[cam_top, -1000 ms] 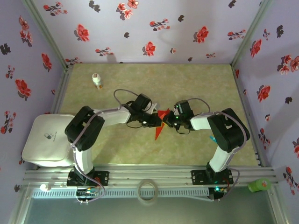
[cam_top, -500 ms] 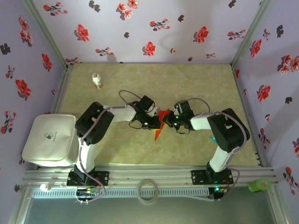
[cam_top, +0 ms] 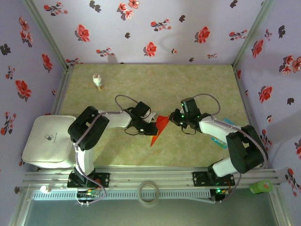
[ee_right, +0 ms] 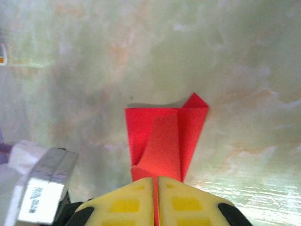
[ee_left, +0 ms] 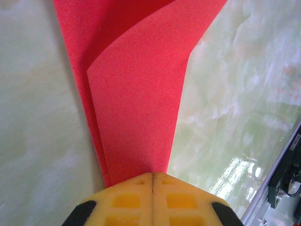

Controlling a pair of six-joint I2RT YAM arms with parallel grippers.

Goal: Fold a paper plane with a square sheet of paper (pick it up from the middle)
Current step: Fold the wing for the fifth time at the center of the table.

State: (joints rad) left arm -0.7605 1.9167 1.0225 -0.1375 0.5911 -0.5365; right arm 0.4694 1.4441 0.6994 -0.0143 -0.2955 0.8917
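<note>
Shifted left, paper plane [cam_top: 159,126] is pinched by left tool [ee_left: 153,175] while right tool [ee_right: 155,181] closes on it.

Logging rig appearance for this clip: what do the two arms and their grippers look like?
The left arm and right arm alternate bulky black joint housings with white links; a thin grey cable loops over each wrist. The left gripper and right gripper have yellow fingers with square recesses and black outer corners.

left tool [cam_top: 151,128] | paper plane [cam_top: 160,128] between (touching both) | right tool [cam_top: 172,119] | bottle [cam_top: 98,81] far-left
</note>
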